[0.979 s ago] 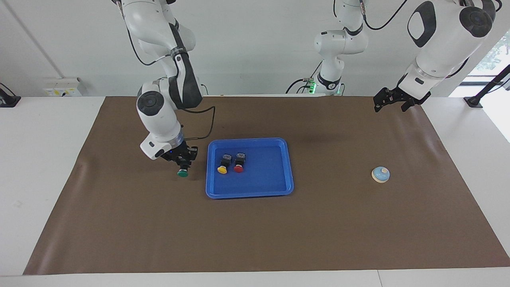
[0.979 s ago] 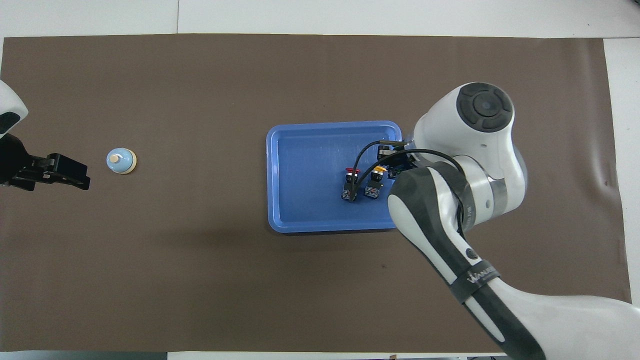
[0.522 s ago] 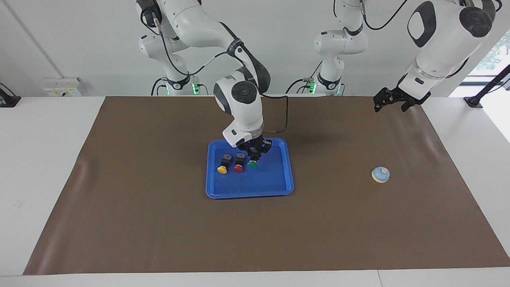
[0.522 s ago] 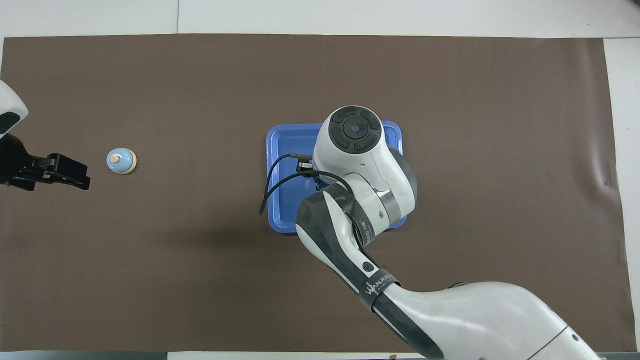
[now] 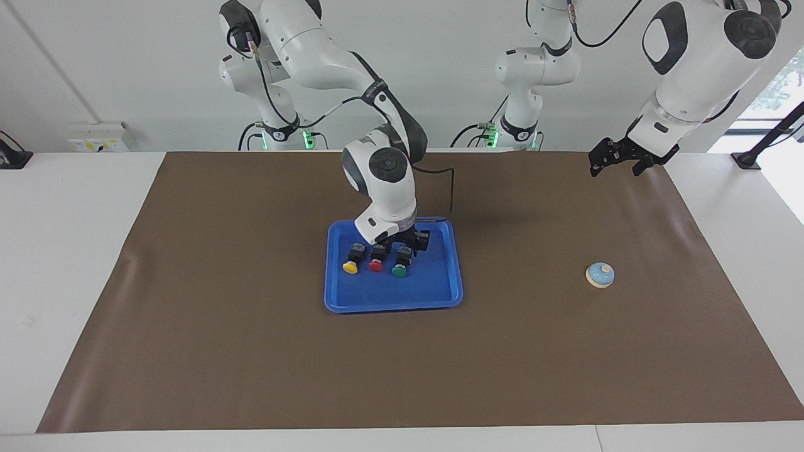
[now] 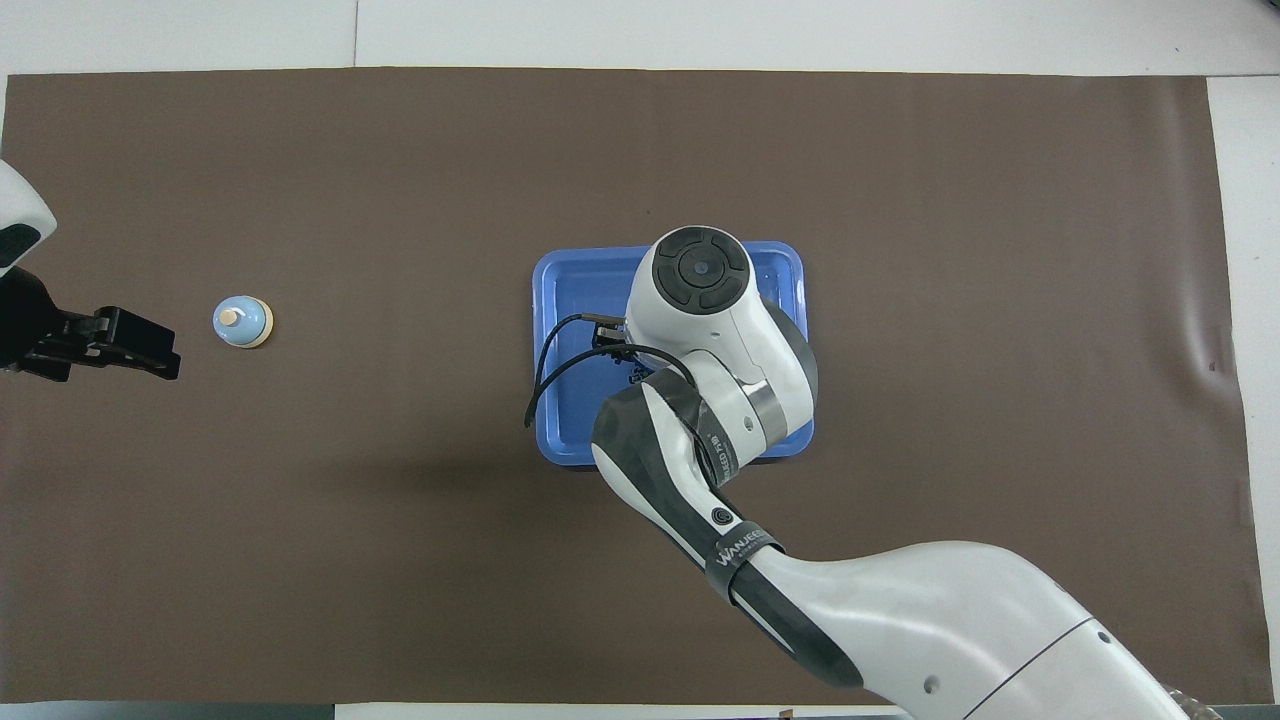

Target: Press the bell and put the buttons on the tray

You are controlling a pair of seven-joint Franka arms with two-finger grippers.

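While our right gripper [image 5: 409, 243] hangs over the tray [image 5: 440, 295], fingers spread, the yellow button [image 5: 352, 263], red button [image 5: 376, 262] and green button [image 5: 400, 266] lie inside it. Our left gripper [image 5: 612, 157] waits with fingers spread over the worktop [image 5: 251, 376]. The bell [image 5: 600, 274] sits toward its end.

buttons [image 5: 377, 258] hidden overhead by right arm [image 6: 720, 330]

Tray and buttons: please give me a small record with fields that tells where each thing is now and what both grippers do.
tray: mid-table, on the brown mat
yellow button: in the tray, toward the right arm's end
red button: in the tray, between yellow and green
green button: in the tray, lying free beside the red one
bell: on the mat, toward the left arm's end
right gripper: over the tray, just above the green button, jaws open
left gripper: open, waiting in the air near its own end
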